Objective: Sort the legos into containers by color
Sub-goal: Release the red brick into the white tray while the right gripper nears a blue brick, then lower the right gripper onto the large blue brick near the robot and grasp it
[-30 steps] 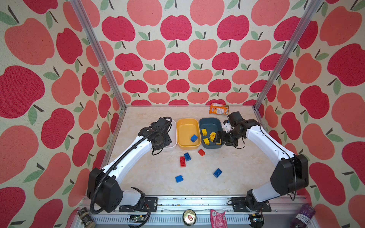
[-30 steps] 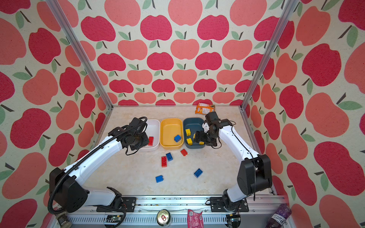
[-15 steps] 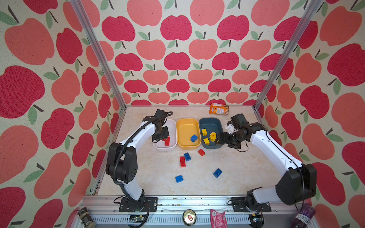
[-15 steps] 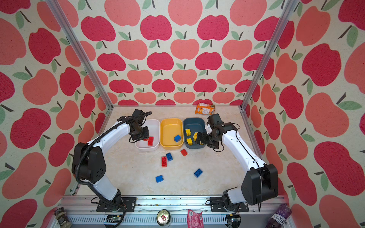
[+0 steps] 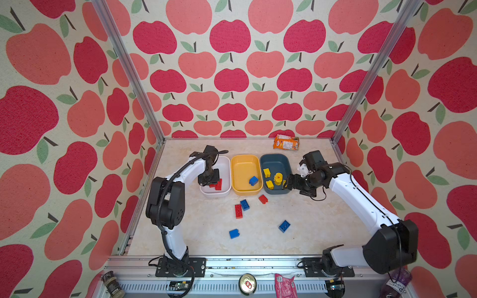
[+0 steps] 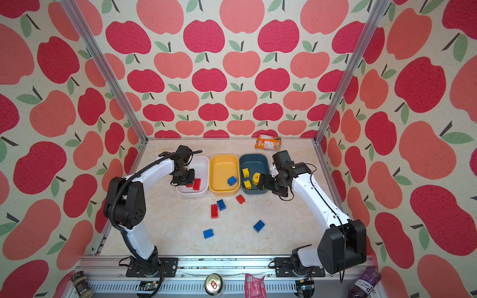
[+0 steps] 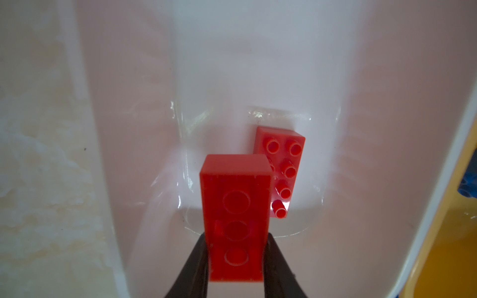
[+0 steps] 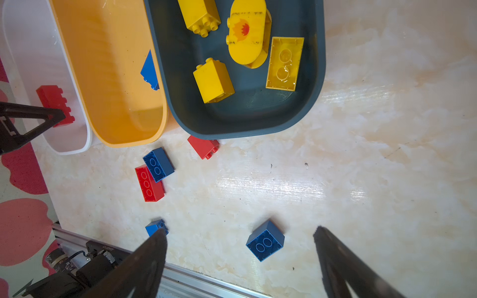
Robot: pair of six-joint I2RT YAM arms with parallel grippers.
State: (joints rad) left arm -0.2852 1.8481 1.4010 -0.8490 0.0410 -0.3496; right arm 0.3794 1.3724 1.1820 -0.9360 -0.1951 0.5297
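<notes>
left gripper (image 7: 236, 241) clamped on a red brick (image 7: 236, 203), hollow underside facing the wrist camera, over the floor of the white tub (image 7: 258, 64); touching down or not, can't tell. Brick's long axis runs straight out from the fingers (image 7: 191, 265), along the tub, roughly parallel to the second red brick (image 7: 282, 167) lying studs-up just beside it. Reads as a plain release: target is directly below, no sideways travel needed. right gripper (image 5: 291, 182) wide open, empty, just beside the dark tub's (image 5: 275, 161) front corner. On the table (image 5: 322, 227) the small red brick (image 5: 263, 199) lies closer to that one than to the left, so that's its pick
</notes>
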